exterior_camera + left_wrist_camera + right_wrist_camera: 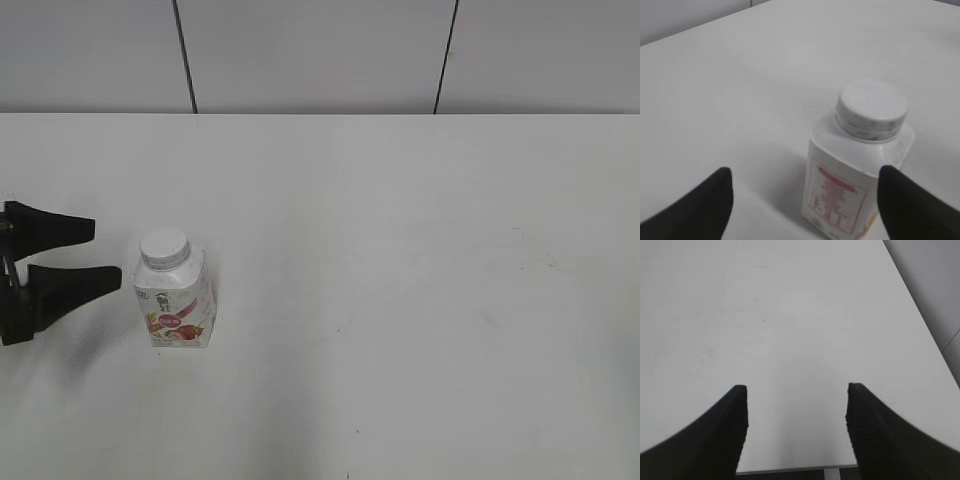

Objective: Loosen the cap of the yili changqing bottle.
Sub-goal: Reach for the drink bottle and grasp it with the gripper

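Observation:
The yili changqing bottle (178, 300) stands upright on the white table, left of centre, white with a pink-red strawberry label. Its white ribbed cap (165, 247) is on the neck. My left gripper (100, 255) is open and empty, just left of the bottle, apart from it. In the left wrist view the bottle (850, 185) stands ahead between the open jaws (805, 175), nearer the right jaw, with the cap (871, 107) on top. My right gripper (797, 390) is open and empty over bare table near the table's edge; it is out of the exterior view.
The white table (400, 300) runs to a grey panelled wall (320, 50) at the back. In the right wrist view the table's edge (790, 470) lies just under the jaws, with the wall at the right.

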Controlling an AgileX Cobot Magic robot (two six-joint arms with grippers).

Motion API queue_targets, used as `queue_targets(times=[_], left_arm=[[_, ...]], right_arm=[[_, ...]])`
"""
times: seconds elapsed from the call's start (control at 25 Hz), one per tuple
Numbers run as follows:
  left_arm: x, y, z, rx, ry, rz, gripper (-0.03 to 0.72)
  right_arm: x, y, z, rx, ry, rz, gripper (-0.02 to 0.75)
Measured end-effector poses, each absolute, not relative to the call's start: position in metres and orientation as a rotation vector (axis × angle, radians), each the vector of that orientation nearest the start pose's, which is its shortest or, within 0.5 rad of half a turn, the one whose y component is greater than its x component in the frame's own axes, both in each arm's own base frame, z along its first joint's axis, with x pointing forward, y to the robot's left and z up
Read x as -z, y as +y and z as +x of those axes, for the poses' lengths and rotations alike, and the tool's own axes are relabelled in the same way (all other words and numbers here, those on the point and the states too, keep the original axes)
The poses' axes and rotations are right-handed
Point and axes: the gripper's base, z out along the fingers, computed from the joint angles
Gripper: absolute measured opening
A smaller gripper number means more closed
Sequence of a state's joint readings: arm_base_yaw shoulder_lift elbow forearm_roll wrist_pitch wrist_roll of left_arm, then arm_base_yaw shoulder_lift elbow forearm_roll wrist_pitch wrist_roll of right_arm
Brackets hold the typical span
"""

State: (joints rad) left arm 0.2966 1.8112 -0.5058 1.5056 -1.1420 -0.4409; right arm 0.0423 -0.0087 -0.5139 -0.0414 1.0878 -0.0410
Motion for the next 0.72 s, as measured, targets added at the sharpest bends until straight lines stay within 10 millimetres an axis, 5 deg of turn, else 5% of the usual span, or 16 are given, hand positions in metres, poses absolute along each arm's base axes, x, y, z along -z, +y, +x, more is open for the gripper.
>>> queue_targets(times=[0.24, 0.72], left_arm=[[-0.126, -0.029, 0.245, 0.758, 1.761, 1.017, 0.587], [-0.103, -0.033, 0.253, 0.888, 1.782, 0.918, 0.587]], right_arm=[[-0.279, -0.004, -0.009, 0.049, 2.047, -0.082, 0.494], [-0.279, -0.004, -0.009, 0.049, 2.047, -0.082, 0.494]])
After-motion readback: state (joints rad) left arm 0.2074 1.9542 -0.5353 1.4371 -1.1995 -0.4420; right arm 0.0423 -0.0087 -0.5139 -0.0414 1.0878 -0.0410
